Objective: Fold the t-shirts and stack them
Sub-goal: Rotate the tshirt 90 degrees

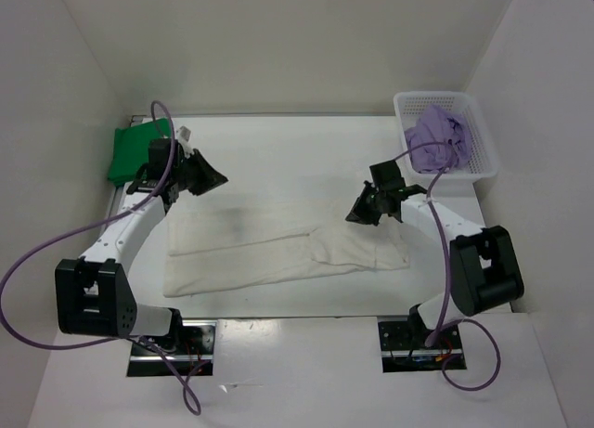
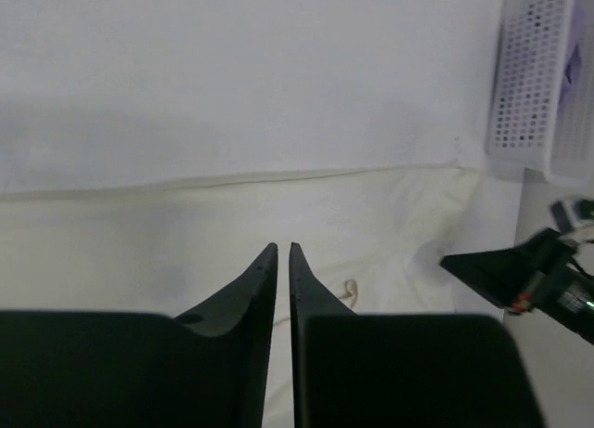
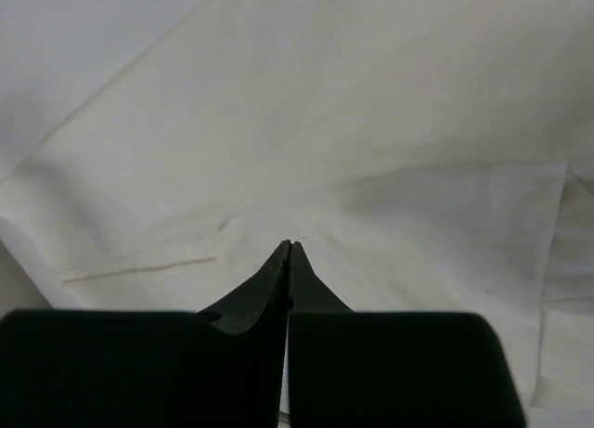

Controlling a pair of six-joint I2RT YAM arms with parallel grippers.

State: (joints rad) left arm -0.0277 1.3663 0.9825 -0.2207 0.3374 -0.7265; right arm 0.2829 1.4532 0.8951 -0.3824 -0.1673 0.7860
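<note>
Green shirt lies at the far-left corner of the table. Left gripper: fingers almost pressed together, thin slit, nothing held. White shirt lies flat at centre. Right gripper: fingers pressed together, empty, over its right end. Purple shirt sits crumpled in the basket.

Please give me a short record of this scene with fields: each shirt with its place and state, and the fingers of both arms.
green shirt: folded, far left corner
white shirt: folded lengthwise, flat in the middle, between the arms
purple shirt: crumpled inside the basket, far right
left fingers: nearly closed, thin gap, holding nothing, by the white shirt's left end
right fingers: closed, holding nothing, over the white shirt's right end
</note>
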